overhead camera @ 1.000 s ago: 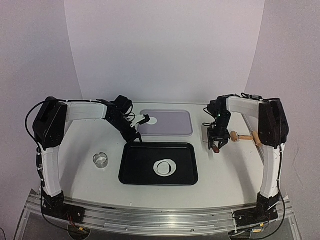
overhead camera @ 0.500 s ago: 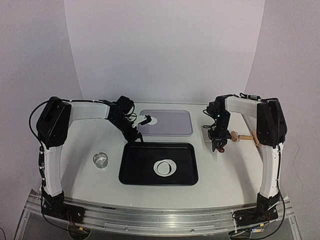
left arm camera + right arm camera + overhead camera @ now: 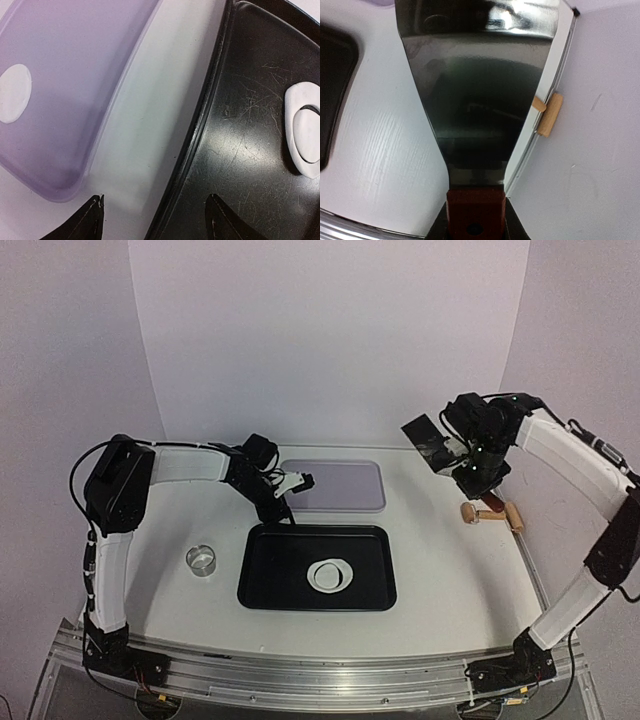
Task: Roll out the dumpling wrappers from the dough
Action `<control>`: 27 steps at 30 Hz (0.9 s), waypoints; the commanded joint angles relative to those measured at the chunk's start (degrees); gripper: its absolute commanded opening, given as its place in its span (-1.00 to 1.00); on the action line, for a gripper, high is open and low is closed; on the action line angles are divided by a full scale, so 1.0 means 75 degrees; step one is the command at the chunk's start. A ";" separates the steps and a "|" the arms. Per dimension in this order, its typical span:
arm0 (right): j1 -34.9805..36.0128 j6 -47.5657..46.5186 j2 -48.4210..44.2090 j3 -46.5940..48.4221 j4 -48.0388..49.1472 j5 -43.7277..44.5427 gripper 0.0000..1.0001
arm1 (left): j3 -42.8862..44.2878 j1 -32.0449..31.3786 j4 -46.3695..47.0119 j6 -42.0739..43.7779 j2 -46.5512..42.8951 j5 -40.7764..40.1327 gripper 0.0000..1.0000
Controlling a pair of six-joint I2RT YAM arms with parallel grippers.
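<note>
Now, soft white dough (image 3: 300, 95) ring rests on scratched glossy black tray (image 3: 240, 150).

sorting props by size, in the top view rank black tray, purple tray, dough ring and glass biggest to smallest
1. black tray
2. purple tray, farther back, which may shrink it
3. dough ring
4. glass, only slightly smaller looking; those two are close

Pretty plain setup: white counter (image 3: 450, 590) with a metal rail (image 3: 300, 675) along the near edge, curved white backdrop (image 3: 330, 340) behind it, pale lilac walls (image 3: 60, 340) either side, soft even light.
</note>
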 commanded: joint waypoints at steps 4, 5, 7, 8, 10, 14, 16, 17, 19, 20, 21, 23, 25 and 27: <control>0.1550 -0.3501 -0.0360 -0.1089 0.1214 0.2066 -1.00 | 0.0631 -0.0182 0.0263 0.0713 0.0613 0.0009 0.12; 0.1646 -0.3727 -0.0417 -0.1148 0.1255 0.2078 -1.00 | 0.0698 -0.0196 0.0257 0.0764 0.0678 -0.0012 0.07; 0.1899 -0.4155 -0.0626 -0.1419 0.1332 0.2006 -1.00 | 0.0840 -0.0273 0.0254 0.0911 0.0832 -0.0094 -0.01; 0.2005 -0.4346 -0.0757 -0.1559 0.1365 0.1949 -1.00 | 0.0908 -0.0310 0.0247 0.0964 0.0917 -0.0121 -0.05; 0.2236 -0.4619 -0.1003 -0.1898 0.1405 0.1794 -1.00 | 0.1025 -0.0385 0.0232 0.1052 0.1066 -0.0126 -0.13; 0.2443 -0.4743 -0.1372 -0.2457 0.1474 0.1668 -1.00 | 0.1261 -0.0547 0.0185 0.1041 0.1383 -0.0061 -0.25; 0.2498 -0.4730 -0.1466 -0.2683 0.1503 0.1605 -1.00 | 0.1377 -0.0615 0.0154 0.1002 0.1525 -0.0067 -0.34; 0.2541 -0.4730 -0.1497 -0.2769 0.1516 0.1566 -1.00 | 0.1418 -0.0638 0.0141 0.0969 0.1571 -0.0067 -0.39; 0.2639 -0.4766 -0.1551 -0.2961 0.1564 0.1541 -1.00 | 0.1462 -0.0685 0.0094 0.0925 0.1623 -0.0067 -0.51; 0.2693 -0.4807 -0.1566 -0.3046 0.1595 0.1586 -1.00 | 0.1451 -0.0700 0.0072 0.0915 0.1622 -0.0067 -0.57; 0.2764 -0.4843 -0.1574 -0.3142 0.1638 0.1658 -1.00 | 0.1421 -0.0717 0.0062 0.0908 0.1609 -0.0064 -0.62; 0.2875 -0.4842 -0.1569 -0.3315 0.1763 0.1843 -1.00 | 0.1330 -0.0750 0.0063 0.0917 0.1560 -0.0059 -0.71; 0.2963 -0.4783 -0.1532 -0.3507 0.1886 0.2037 -1.00 | 0.1252 -0.0769 0.0074 0.0928 0.1504 -0.0067 -0.83; 0.3087 -0.4726 -0.1452 -0.3690 0.1963 0.2278 -1.00 | 0.1186 -0.0805 0.0080 0.0949 0.1454 -0.0072 -0.97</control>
